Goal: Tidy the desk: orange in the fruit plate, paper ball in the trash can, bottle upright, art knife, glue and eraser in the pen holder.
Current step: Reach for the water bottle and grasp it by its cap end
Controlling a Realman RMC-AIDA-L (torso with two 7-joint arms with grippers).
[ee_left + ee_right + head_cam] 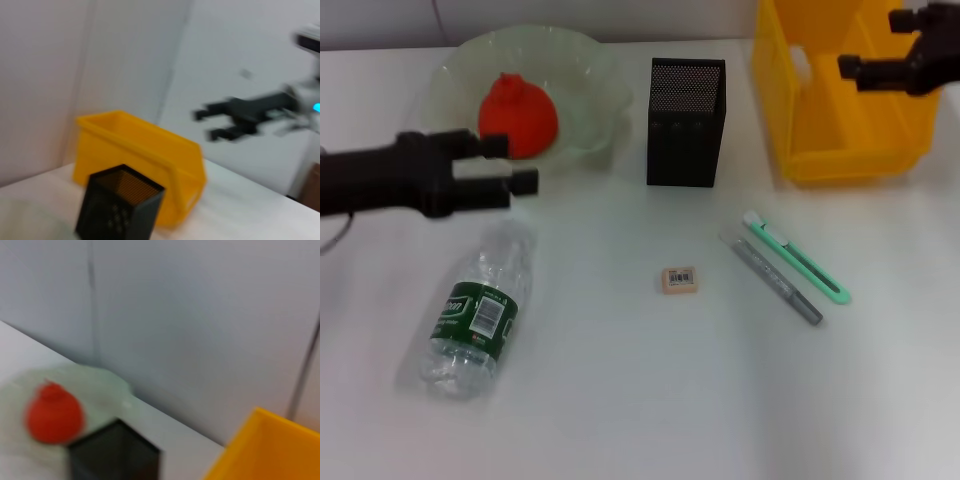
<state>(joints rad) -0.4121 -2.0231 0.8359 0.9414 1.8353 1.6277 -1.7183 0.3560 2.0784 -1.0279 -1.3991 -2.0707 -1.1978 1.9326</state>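
Orange (pixel 518 116) already in fruit plate (pixel 582 60), left of pen holder (pixel 685 121). Bottle (pixel 478 310) lying flat; eraser (pixel 679 280), glue (pixel 777 281), art knife (pixel 796 257) outside. Left gripper (pixel 510 165) and right gripper (pixel 868 47) open, empty.

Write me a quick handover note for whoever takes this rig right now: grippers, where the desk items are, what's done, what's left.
Left gripper: open, empty, above the table between the fruit plate and the bottle.
Right gripper: open, empty, over the yellow bin.
Done: orange is in the fruit plate. No paper ball in sight on the table.
Left: bottle lies on its side, needs standing up. Eraser, art knife and glue pen lie on the table in front of the black mesh pen holder; all three go into it. Knife and glue pen lie side by side, close together.
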